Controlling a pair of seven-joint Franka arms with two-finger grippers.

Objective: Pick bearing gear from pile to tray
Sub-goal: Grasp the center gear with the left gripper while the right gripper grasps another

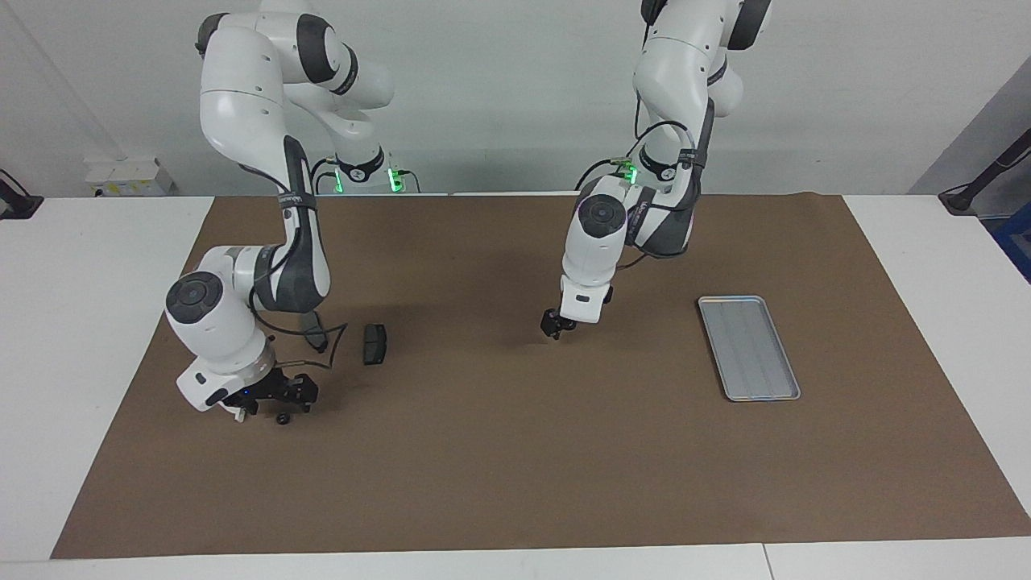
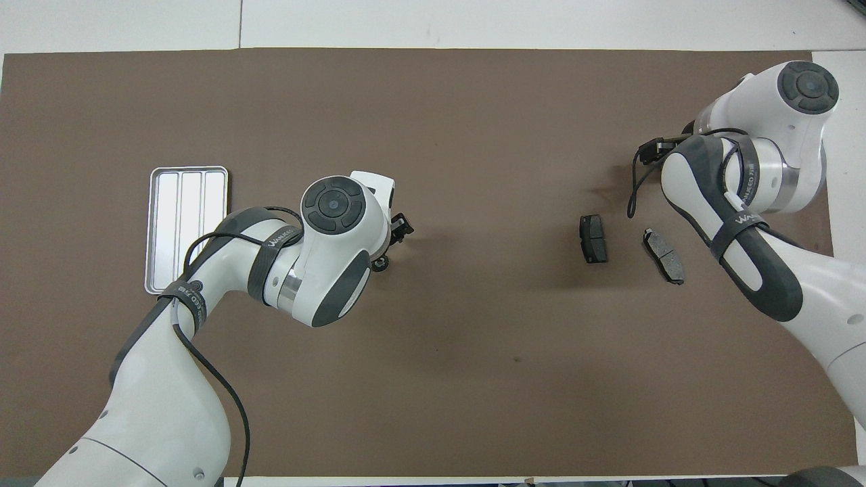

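Note:
The silver-grey tray (image 1: 749, 348) lies toward the left arm's end of the table and also shows in the overhead view (image 2: 186, 230). The pile lies toward the right arm's end: two dark grey brake pads (image 1: 374, 344) (image 2: 664, 255). My right gripper (image 1: 302, 392) is low, just beyond the pile on the side away from the robots. My left gripper (image 1: 554, 326) hangs low over the bare mat near the table's middle, between pile and tray.
A brown mat (image 1: 515, 483) covers most of the white table. The second brake pad (image 1: 318, 330) is partly hidden by the right arm. The right arm's elbow leans over the pile's side nearer the robots.

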